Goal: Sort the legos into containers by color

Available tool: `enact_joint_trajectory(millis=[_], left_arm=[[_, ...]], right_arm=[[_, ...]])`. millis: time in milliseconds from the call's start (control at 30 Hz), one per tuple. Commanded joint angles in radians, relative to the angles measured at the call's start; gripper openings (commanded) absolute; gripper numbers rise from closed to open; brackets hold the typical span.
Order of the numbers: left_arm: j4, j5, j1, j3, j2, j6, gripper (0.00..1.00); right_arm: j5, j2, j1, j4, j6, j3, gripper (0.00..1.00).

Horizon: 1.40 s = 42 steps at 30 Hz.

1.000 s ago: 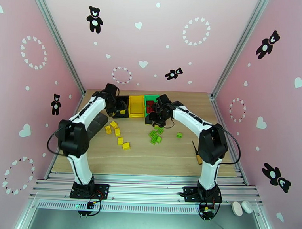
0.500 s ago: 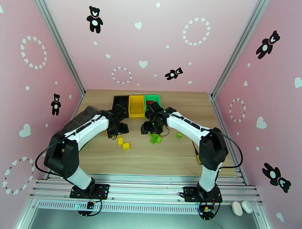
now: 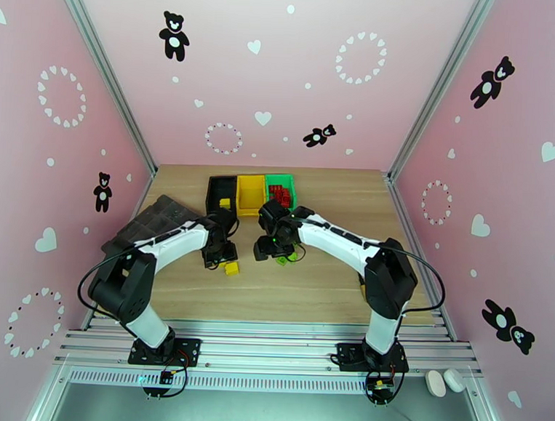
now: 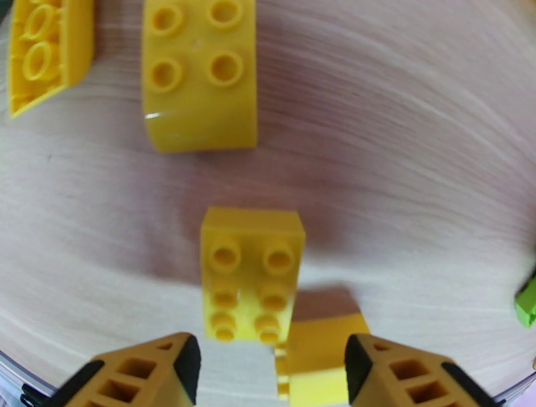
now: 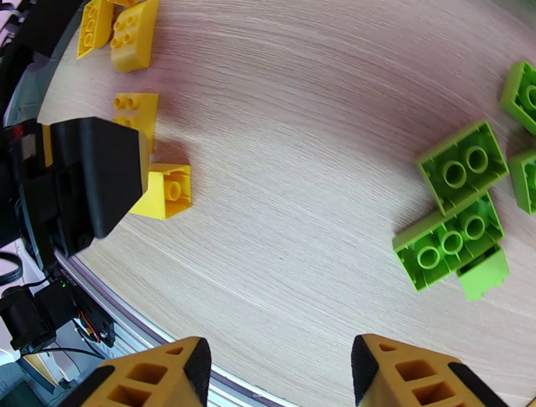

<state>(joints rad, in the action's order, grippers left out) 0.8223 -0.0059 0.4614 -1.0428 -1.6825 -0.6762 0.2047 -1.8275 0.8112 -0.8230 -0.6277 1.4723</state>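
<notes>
Three bins stand in a row at the back: black [image 3: 215, 189], yellow [image 3: 250, 193] and green [image 3: 287, 185]. A yellow lego [image 3: 224, 203] lies in the black bin and red legos [image 3: 279, 193] lie in the green one. My left gripper [image 3: 219, 254] hangs low over the yellow legos, open [image 4: 268, 375]. A yellow brick [image 4: 251, 271] lies just ahead of its fingertips [image 4: 144, 371], and another [image 4: 315, 358] lies between them. My right gripper [image 3: 265, 248] is open [image 5: 278, 375] over bare wood. Green legos [image 5: 449, 244] lie to its right, and a yellow one [image 5: 164, 191] to its left.
A dark grey segmented tray [image 3: 150, 221] leans at the left table edge. More yellow bricks [image 4: 199, 73] lie beyond the left gripper. Green bricks [image 3: 283, 260] sit beside the right gripper. The left gripper's black body [image 5: 94, 174] is close to the right gripper.
Both arms have come away from the bins toward the near side. The left gripper dropped down over the yellow bricks. The right gripper moved left of the green pile.
</notes>
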Motion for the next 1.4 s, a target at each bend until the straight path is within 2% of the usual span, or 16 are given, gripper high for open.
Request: enact_joint_trajectory(millis=[0,367,500,667,833,967,1067,1233,1267,1300,1367], left_arm=[[-0.006,-0.028,-0.001,-0.026,-0.037,0.036,0.62],[-0.023,-0.023,-0.019,-0.051,-0.104,0.050,0.47],[-0.013,-0.009,-0.019,-0.064,-0.096,0.050,0.36],[-0.003,0.032,-0.019,-0.082,-0.047,0.053,0.30],[0.000,0.107,-0.019,-0.120,-0.004,0.059,0.30],[0.013,0.137,-0.029,-0.171,0.018,0.053,0.30],[0.020,0.159,-0.054,-0.213,0.021,0.051,0.30],[0.046,0.190,-0.110,-0.300,0.005,0.059,0.30],[0.049,0.197,-0.124,-0.319,-0.001,0.060,0.30],[0.051,0.205,-0.137,-0.333,-0.008,0.060,0.30],[0.053,0.220,-0.163,-0.370,-0.023,0.060,0.30]], right_arm=[[-0.011,0.053,0.005,-0.009,-0.013,-0.018,0.60],[-0.006,0.053,0.005,-0.014,-0.013,-0.019,0.59],[-0.001,0.047,0.005,-0.016,-0.009,-0.013,0.59],[-0.002,0.040,0.005,-0.008,-0.005,0.006,0.61],[-0.016,0.031,-0.006,0.006,-0.002,0.060,0.67],[-0.027,0.042,-0.043,0.048,-0.031,0.096,0.77],[-0.027,0.045,-0.084,0.085,-0.071,0.123,0.86],[-0.042,-0.019,-0.101,0.074,-0.059,0.246,0.89],[-0.045,-0.033,-0.101,0.078,-0.056,0.265,0.96],[-0.051,-0.041,-0.101,0.083,-0.052,0.274,0.99],[-0.059,-0.062,-0.101,0.093,-0.046,0.302,0.99]])
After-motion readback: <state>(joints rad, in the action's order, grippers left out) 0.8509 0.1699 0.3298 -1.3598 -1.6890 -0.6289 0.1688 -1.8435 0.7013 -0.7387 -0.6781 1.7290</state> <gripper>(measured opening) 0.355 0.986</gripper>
